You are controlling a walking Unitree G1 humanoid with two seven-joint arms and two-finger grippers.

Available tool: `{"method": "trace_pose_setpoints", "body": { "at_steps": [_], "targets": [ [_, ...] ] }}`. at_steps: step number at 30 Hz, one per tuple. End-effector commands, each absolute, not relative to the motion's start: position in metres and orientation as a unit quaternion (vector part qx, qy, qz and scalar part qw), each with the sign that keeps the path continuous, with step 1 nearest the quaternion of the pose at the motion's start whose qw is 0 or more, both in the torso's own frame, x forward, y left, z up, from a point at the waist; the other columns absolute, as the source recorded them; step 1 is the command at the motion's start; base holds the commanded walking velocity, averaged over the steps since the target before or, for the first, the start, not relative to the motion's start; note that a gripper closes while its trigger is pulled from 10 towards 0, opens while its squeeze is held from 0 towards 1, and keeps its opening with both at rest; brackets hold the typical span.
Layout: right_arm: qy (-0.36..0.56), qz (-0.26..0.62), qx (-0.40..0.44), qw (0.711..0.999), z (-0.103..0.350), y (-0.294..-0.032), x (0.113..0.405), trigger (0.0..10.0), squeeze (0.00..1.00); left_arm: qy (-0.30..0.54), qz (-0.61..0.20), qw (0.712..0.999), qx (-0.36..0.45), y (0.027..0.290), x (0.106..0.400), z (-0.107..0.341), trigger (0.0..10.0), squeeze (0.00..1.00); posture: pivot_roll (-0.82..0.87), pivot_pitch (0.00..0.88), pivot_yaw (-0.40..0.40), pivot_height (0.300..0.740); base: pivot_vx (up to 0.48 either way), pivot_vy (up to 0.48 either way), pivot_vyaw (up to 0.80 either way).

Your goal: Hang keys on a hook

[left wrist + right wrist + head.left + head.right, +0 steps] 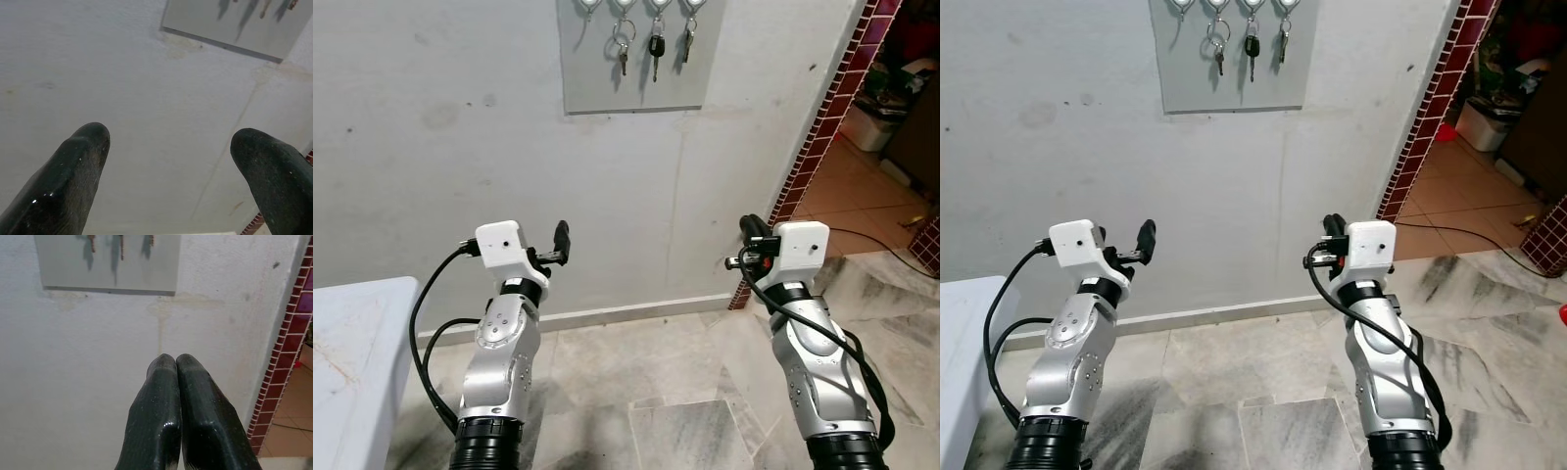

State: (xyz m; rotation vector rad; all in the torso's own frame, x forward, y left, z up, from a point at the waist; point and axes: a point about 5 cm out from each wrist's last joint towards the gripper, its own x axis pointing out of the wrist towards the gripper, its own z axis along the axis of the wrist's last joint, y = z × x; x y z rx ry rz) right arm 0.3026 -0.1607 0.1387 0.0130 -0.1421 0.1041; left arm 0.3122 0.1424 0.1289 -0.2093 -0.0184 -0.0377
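Note:
A grey hook board [636,69] is fixed high on the white wall, with white hooks along its top. Three sets of keys [654,47] hang from the hooks; the leftmost hook [588,8] carries none. My left gripper [560,242] is raised well below the board, at its left, and is open with nothing between its fingers [73,166]. My right gripper [754,235] is raised at the same height, below and to the right of the board, and is shut and empty [175,367]. Both are short of the wall.
A white table corner [362,323] stands at my left. A dark red tiled pillar [832,108] edges a doorway at the right, with a white bin [876,122] and a cable on the floor beyond. Marble floor tiles [656,382] lie below.

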Motion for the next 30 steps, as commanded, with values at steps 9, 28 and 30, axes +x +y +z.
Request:
{"method": "trace_pose_setpoints", "body": {
  "at_steps": [9,28,30],
  "targets": [
    [-0.096,0.044,-0.016,0.994,0.151,-0.177,0.306,10.0,0.00,-0.023,-0.034,0.994,-0.101,0.138,0.317,0.139,10.0,0.00,-0.02,0.020,-0.014,0.740,0.247,0.000,0.00],
    [-0.091,0.050,-0.037,0.994,0.151,-0.178,0.307,10.0,0.00,-0.029,-0.037,0.993,-0.110,0.138,0.317,0.141,10.0,0.00,-0.01,0.027,-0.018,0.740,0.269,0.000,0.00],
    [-0.091,0.050,-0.037,0.994,0.151,-0.178,0.307,10.0,0.00,-0.030,-0.037,0.993,-0.110,0.138,0.317,0.142,10.0,0.00,-0.01,0.027,-0.020,0.740,0.343,0.000,0.00]
  ]
}}
